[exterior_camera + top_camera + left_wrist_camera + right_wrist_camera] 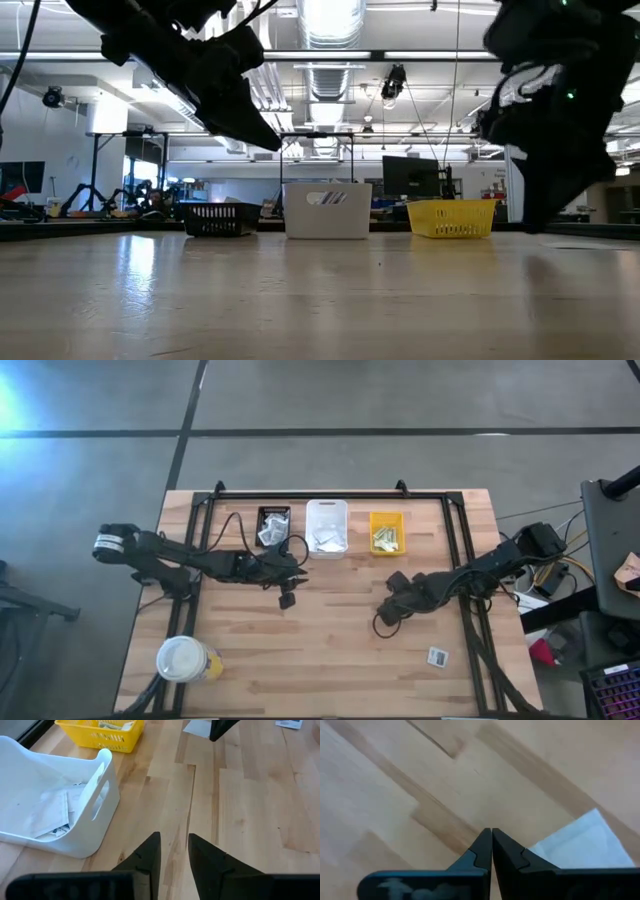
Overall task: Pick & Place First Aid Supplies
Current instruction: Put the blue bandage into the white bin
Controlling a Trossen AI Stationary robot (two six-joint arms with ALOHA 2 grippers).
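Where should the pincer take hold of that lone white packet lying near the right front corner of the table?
The white packet lies flat on the wooden table, apart from everything else, so probably come straight down from above and pinch across one free edge, since a flat packet offers no side to grab. The right pincer is nearer and is shut, so it would need to open first.

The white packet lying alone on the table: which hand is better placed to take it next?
Probably the right hand: it hangs closer to the white packet, on that side of the table. The left hand is open but stays near the white bin, farther away.
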